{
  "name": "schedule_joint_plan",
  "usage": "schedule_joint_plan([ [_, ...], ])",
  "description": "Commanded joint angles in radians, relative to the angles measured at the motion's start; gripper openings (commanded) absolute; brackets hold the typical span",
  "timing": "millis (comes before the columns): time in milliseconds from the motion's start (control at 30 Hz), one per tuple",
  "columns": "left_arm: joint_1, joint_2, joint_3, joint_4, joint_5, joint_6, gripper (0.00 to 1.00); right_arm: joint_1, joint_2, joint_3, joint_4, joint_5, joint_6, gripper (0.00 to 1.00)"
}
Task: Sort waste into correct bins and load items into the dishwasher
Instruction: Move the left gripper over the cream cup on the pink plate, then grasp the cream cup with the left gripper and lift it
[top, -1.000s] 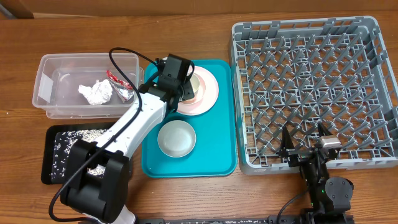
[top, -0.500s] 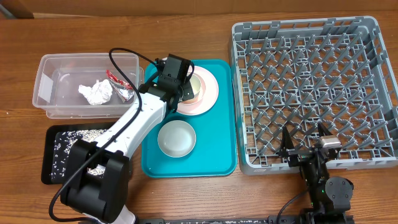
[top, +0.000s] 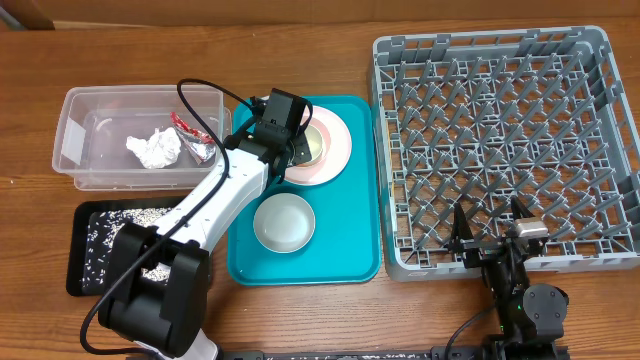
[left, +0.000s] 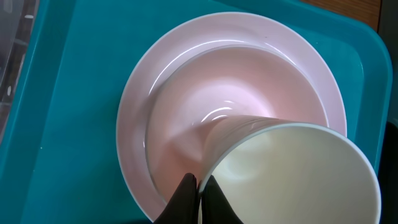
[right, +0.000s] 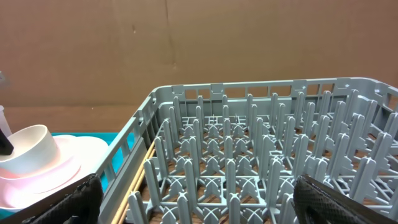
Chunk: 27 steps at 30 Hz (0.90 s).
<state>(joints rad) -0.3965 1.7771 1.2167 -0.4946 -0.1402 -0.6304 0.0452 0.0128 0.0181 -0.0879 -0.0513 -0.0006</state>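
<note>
**Left gripper pinched the cup's rim over the plate**

Overhead: the left gripper (top: 298, 140) sat over the teal serving tray (top: 355, 235), with the small cream-white cup (top: 313, 144) right at its fingertips and the pale pink plate (top: 338, 152) beneath. The white bowl (top: 284, 221) lay behind the gripper, toward the arm's base. The grey dish rack (top: 490, 120) stood well apart from it. The right gripper (top: 490, 222) was at the rack's near wall, jaws spread wide, holding nothing.

Left wrist: the fingers (left: 184, 198) were closed narrow on the wall of the cup (left: 292, 174), one inside the rim and one outside. The cup leaned off upright, its base touching the plate (left: 134, 149).

Right wrist: beyond the splayed fingers lay the rack (right: 249, 155), and far off to one side, the cup (right: 28, 149).

The cup looked light, stiff and glossy, so probably slippery. A rim pinch seemed adequate, though it might swing or slide out.
</note>
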Motion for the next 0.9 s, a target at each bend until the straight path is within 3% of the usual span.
schedule_joint_plan([
  [0,0.014,-0.026,0.037,-0.004,-0.012,-0.006,0.04,-0.007,-0.01,-0.01,0.006,0.005,0.005,1.0],
  [167,0.05,-0.122,0.1,-0.043,0.107,-0.005,0.04,-0.007,-0.01,-0.01,0.007,0.005,0.005,1.0],
  [333,0.145,-0.22,0.186,-0.124,0.412,-0.004,0.04,-0.007,-0.01,-0.01,0.007,0.005,0.005,1.0],
  [533,0.376,-0.261,0.232,-0.182,1.233,0.079,0.04,-0.007,-0.01,-0.01,0.007,0.005,0.005,1.0],
  [633,0.454,-0.259,0.221,-0.187,1.474,0.153,0.04,-0.007,-0.01,-0.01,0.007,0.0,0.005,1.0],
  [767,0.481,-0.259,0.213,-0.191,1.616,0.238,0.04,-0.007,-0.01,-0.01,0.011,-0.033,0.005,1.0],
  [867,0.475,-0.259,0.212,-0.191,1.638,0.254,0.04,-0.007,-0.01,-0.01,0.011,-0.054,0.005,1.0],
])
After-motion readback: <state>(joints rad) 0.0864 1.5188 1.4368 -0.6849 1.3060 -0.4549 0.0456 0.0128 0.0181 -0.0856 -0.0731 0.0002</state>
